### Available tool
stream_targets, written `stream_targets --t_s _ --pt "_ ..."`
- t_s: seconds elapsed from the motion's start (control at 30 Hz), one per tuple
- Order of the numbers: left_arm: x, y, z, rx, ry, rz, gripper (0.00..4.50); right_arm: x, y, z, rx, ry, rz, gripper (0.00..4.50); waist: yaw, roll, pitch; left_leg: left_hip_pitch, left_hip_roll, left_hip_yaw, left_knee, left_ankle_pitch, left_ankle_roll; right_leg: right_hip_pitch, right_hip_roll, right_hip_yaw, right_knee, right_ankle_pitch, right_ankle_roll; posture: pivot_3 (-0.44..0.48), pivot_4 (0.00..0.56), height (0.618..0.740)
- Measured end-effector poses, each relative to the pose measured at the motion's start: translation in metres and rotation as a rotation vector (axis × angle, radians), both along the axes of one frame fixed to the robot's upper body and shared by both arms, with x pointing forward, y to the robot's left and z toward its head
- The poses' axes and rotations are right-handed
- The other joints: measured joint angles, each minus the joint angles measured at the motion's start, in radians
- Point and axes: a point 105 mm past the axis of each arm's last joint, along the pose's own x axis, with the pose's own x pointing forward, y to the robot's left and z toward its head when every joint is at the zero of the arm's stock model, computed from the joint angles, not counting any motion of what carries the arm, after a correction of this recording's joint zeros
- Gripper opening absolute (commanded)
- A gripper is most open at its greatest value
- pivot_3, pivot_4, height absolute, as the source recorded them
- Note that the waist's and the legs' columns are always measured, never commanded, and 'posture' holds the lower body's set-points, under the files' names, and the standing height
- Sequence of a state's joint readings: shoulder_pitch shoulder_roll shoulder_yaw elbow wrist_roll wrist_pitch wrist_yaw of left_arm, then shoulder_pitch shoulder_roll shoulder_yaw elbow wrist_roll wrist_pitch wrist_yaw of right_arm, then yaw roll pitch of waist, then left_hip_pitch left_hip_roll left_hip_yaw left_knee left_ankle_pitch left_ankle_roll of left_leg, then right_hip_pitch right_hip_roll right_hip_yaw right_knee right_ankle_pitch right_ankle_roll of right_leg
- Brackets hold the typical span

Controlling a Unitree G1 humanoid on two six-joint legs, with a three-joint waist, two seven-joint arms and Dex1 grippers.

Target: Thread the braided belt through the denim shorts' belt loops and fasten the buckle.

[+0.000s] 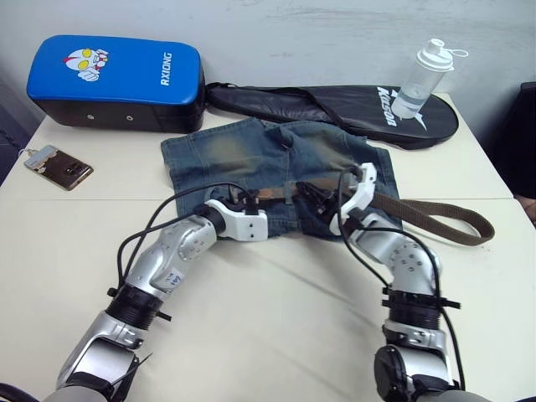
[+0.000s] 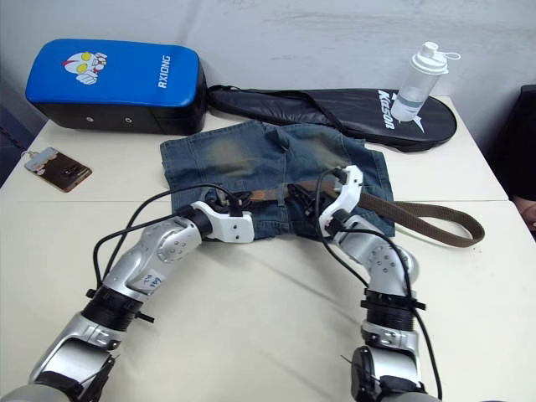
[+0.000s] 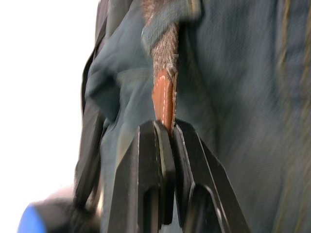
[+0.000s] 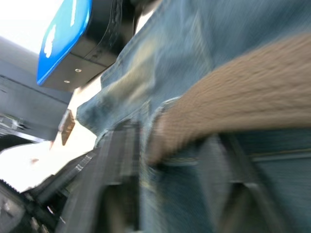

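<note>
two pincers are working at the near waistband of the denim shorts (image 1: pixel 276 163), which are lying flat on the desk (image 1: pixel 276 318) with the waistband toward the robot. left pincer (image 3: pixel 167 133) is pinching closed on the tan leather tip of the braided belt (image 1: pixel 435 219), where the tip is emerging from under a belt loop (image 3: pixel 167 17). right pincer (image 1: pixel 322 197) is sitting at the waistband just right of the left one; its fingers are straddling the belt with a gap between them, not clamped. the rest of the belt is trailing off to the right across the desk in a flat loop. far side of the desk is carrying a blue pad (image 1: pixel 113 79), a black racket bag (image 1: pixel 352 109), a clear bottle (image 1: pixel 423 77); a phone (image 1: pixel 60 167) is lying at far left.
</note>
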State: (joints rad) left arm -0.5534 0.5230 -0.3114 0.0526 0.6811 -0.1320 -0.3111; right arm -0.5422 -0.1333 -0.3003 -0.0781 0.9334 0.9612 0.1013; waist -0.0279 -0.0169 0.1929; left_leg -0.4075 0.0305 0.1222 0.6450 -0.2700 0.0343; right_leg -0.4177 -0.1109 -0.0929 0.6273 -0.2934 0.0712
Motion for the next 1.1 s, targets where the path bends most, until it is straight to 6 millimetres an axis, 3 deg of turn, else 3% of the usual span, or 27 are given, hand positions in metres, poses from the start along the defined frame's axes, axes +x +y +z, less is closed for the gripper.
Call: stream_targets --t_s 0.07,0.23,0.33,0.4,0.43,0.47,0.5,0.53,0.57,0.7,0.93,1.1 --pt "0.0 0.001 0.002 -0.003 0.002 -0.002 0.0 -0.005 -0.008 0.002 -0.069 -0.03 0.025 4.44 -0.001 0.0 0.0 0.0 0.0 0.0 0.0 0.0 0.0 0.0 0.0 0.0 0.0 0.0 0.0 0.0 0.15 0.74" --pt "0.002 0.008 0.008 0.002 -0.003 0.013 0.0 -0.015 -0.018 0.014 -0.289 -0.147 0.096 4.44 -0.003 0.001 0.0 0.0 0.0 0.001 0.0 0.0 0.001 0.0 0.001 0.0 0.0 0.0 0.0 0.0 0.15 0.74" --pt "0.002 0.015 0.012 0.024 -0.005 0.026 0.0 -0.014 -0.029 -0.006 -0.606 -0.183 0.127 4.44 0.001 0.0 0.0 0.0 0.0 0.001 0.001 -0.001 0.001 0.0 0.001 -0.001 -0.002 0.0 0.0 0.0 0.15 0.74" --pt "0.002 0.025 0.018 0.042 -0.018 0.048 0.0 -0.009 -0.041 -0.035 -0.749 -0.129 0.124 3.84 0.0 0.0 0.0 0.0 0.0 0.002 0.002 -0.001 0.001 0.0 0.001 0.0 -0.003 0.0 0.0 0.0 0.15 0.74" --pt "0.002 0.026 0.02 0.043 -0.023 0.05 0.0 -0.009 -0.042 -0.04 -0.764 -0.123 0.122 3.55 0.0 0.0 0.0 0.0 0.0 0.002 0.002 -0.001 0.001 0.0 0.001 0.0 -0.003 0.0 0.0 0.0 0.15 0.74" --pt "0.002 0.028 0.021 0.044 -0.026 0.052 0.0 -0.008 -0.043 -0.04 -0.778 -0.133 0.117 3.17 -0.001 0.001 0.0 0.001 0.0 0.002 0.002 -0.001 0.001 0.0 0.001 0.0 -0.003 0.0 0.0 0.0 0.15 0.74" --pt "0.001 0.029 0.023 0.048 -0.029 0.055 0.0 -0.005 -0.044 -0.042 -0.813 -0.141 0.115 2.43 -0.001 0.0 0.0 0.002 0.0 0.003 0.002 -0.001 0.001 0.0 0.001 0.0 -0.003 0.0 0.0 0.0 0.15 0.74" --pt "0.001 0.03 0.024 0.049 -0.03 0.055 0.0 -0.005 -0.045 -0.042 -0.826 -0.143 0.114 2.32 -0.001 0.0 0.0 0.002 0.001 0.003 0.002 -0.001 0.001 0.0 0.001 0.0 -0.003 0.0 0.0 0.0 0.15 0.74" --pt "-0.001 0.033 0.023 0.057 -0.029 0.058 0.0 -0.003 -0.047 -0.043 -0.845 -0.146 0.108 1.9 -0.001 0.0 0.0 0.002 0.001 0.003 0.002 -0.001 0.001 0.0 0.001 -0.001 -0.003 0.0 0.0 0.0 0.15 0.74" --pt "-0.011 0.067 0.019 0.116 -0.005 0.127 0.0 0.001 -0.047 -0.047 -0.891 -0.152 0.123 0.14 -0.003 -0.003 -0.002 0.003 0.001 0.002 0.002 -0.001 0.001 0.001 0.001 0.0 -0.002 0.0 0.0 0.0 0.15 0.74" --pt "-0.016 0.118 0.029 0.155 -0.008 0.266 0.0 0.002 -0.052 -0.051 -0.917 -0.139 0.138 0.06 0.001 -0.009 -0.005 0.005 0.001 -0.001 0.002 -0.005 -0.006 0.004 -0.003 -0.001 -0.003 0.0 0.0 0.0 0.15 0.74" --pt "-0.016 0.123 0.033 0.126 -0.012 0.288 0.0 0.002 -0.056 -0.048 -0.98 -0.171 0.159 0.06 0.003 -0.009 -0.006 0.005 0.0 -0.001 0.002 -0.006 -0.006 0.004 -0.003 -0.002 -0.005 0.0 0.0 0.0 0.15 0.74"
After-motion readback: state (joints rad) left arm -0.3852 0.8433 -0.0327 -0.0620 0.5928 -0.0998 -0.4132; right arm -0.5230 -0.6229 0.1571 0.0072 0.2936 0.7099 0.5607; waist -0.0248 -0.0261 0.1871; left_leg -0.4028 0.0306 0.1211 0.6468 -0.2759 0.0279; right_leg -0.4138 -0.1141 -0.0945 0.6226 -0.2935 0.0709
